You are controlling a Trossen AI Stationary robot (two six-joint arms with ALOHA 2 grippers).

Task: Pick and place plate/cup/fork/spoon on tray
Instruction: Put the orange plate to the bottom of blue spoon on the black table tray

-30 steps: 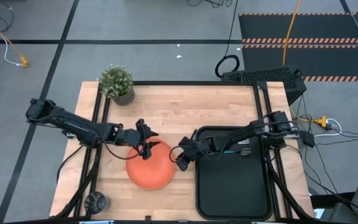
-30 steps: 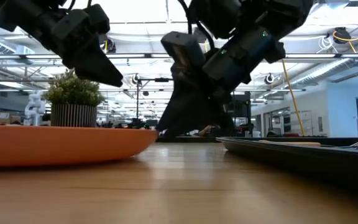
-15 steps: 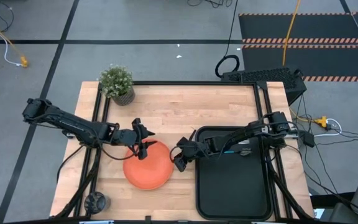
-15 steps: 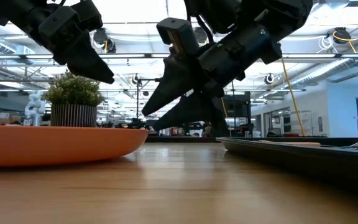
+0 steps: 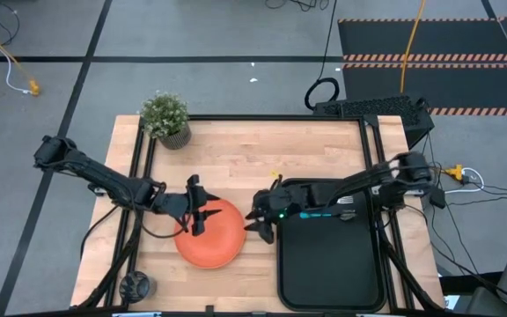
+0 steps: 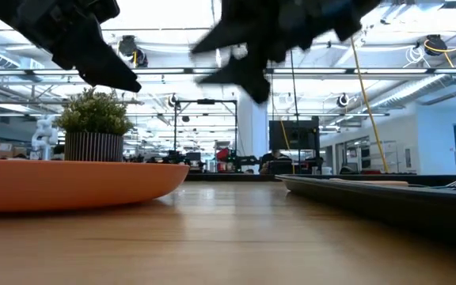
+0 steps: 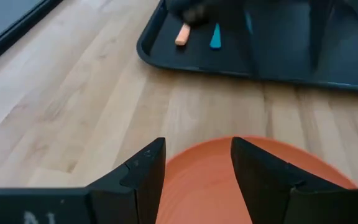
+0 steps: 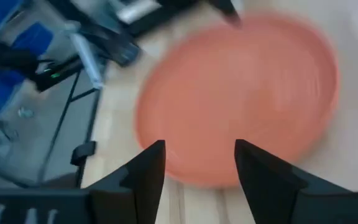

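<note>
The left tool (image 5: 199,209), fingers apart, hovers over the round flat orange plastic plate (image 5: 211,233) lying near the wooden counter's (image 5: 245,158) front edge, probably lining up a rim grasp. The right tool (image 5: 260,217), also spread and empty, hangs between the plate and the large black rimmed tray (image 5: 328,264).

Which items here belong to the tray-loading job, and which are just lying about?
Job items:
- orange plate, on the table left of the tray
- black tray
- fork and spoon, handle ends on the tray
- left claw and right claw, both open

Bystanders:
- potted plant
- dark boxy equipment
</note>
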